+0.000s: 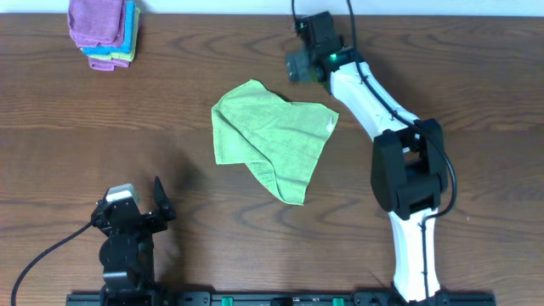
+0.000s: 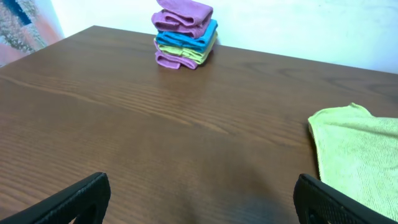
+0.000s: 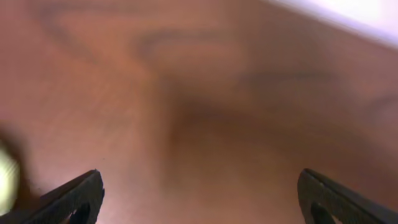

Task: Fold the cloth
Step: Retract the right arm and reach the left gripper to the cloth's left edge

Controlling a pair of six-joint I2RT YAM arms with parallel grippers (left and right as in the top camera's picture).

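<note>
The cloth [image 1: 274, 140] lies flat but rumpled on the table [image 1: 170, 102], just right of centre in the overhead view; it is unfolded and lopsided, w/ a rounded corner toward the upper left and a narrow point reaching toward the bottom of the frame; a small white tag [image 1: 331, 127] shows at its right edge; neither arm touches it. The left gripper [image 1: 136, 202] sits in the lower left of the overhead frame, well apart from the cloth; in the left wrist view its dark fingers [image 2: 74, 199] occupy the two bottom corners w/ only bare wood between them, so the jaws are spread wide and hold nothing; the cloth's near edge shows at the right side of that view, and a stack of folded cloths [image 2: 185, 34], purple on top, then blue and green, stands at top centre; overhead, the same stack is in the upper left corner. The right gripper [image 1: 302, 64] hangs near the top of the overhead frame, right of centre, just beyond the cloth's upper right edge but apart from it; the right wrist view is badly blurred, showing brown tabletop close up; its fingertips [image 3: 81, 193] sit at the far bottom corners, so wide apart and empty; a pale smear at the left edge is too blurred to identify.
</note>
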